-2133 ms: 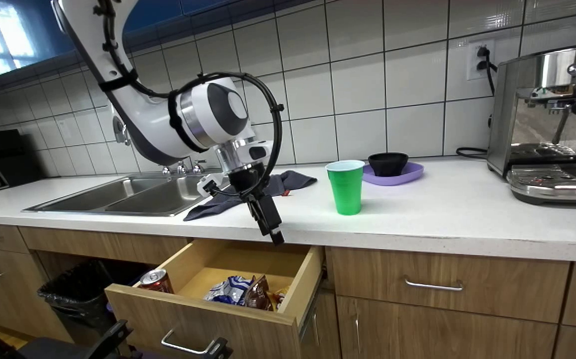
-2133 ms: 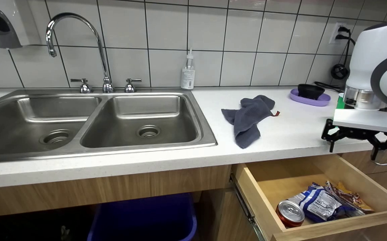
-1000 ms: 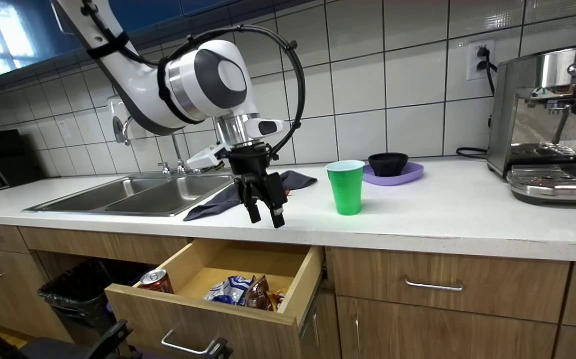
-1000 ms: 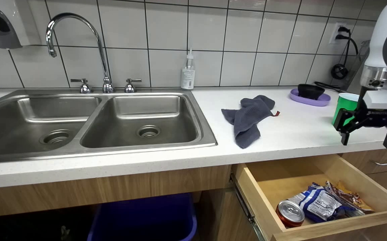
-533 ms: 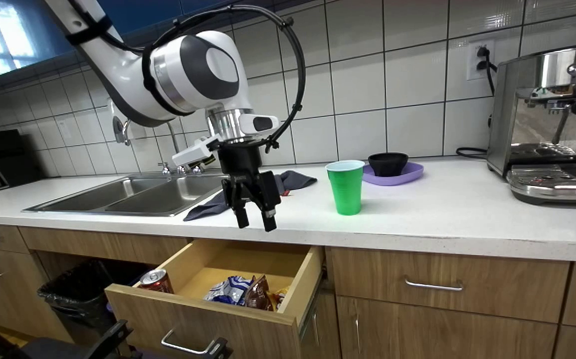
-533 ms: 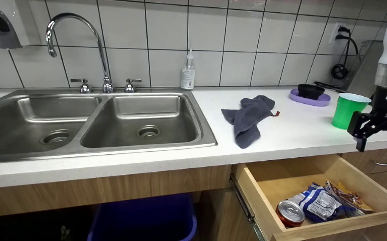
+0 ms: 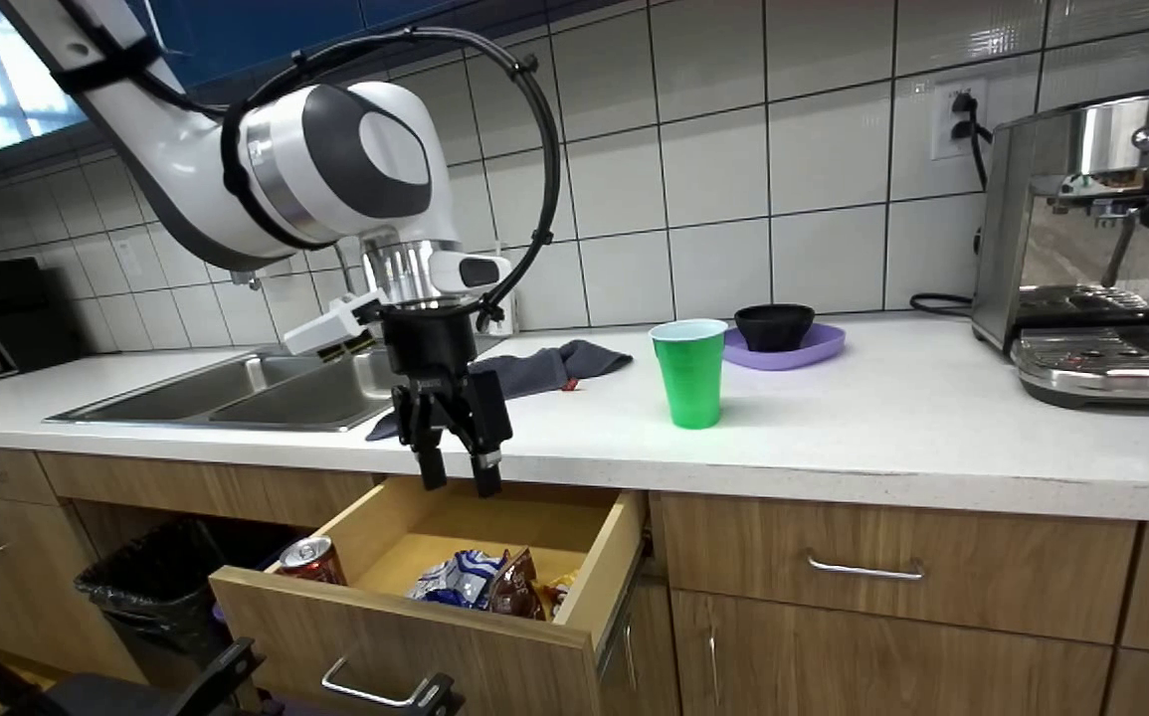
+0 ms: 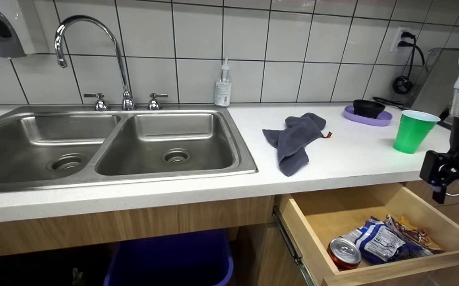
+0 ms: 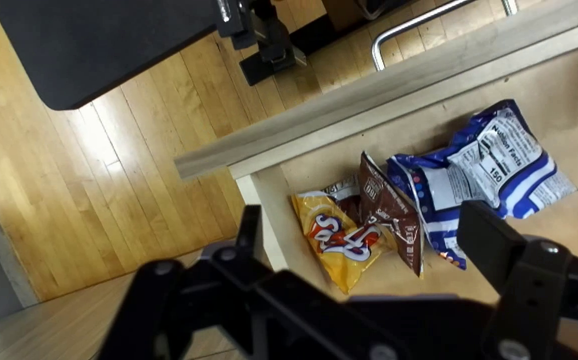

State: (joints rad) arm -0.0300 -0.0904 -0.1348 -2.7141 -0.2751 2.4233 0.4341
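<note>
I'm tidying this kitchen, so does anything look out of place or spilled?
The drawer stands pulled out, and the snack bags inside are jumbled together, partly overlapping. The towel lies crumpled on the counter beside the sink, rather than folded or hung. No spill shows.

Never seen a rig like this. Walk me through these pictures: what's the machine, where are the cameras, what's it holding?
The machine is a robot arm ending in a black two-fingered hand. Two viewpoints are outside the robot, in different places; the wrist view comes from a camera on the arm, looking past the fingers into an open drawer. The drawer holds a blue bag, a brown bag, a yellow bag and a can. On the white counter are a green cup, a black bowl on a purple dish, a dark cloth and an espresso machine. The hand hangs above the drawer, fingers apart, holding nothing.
</note>
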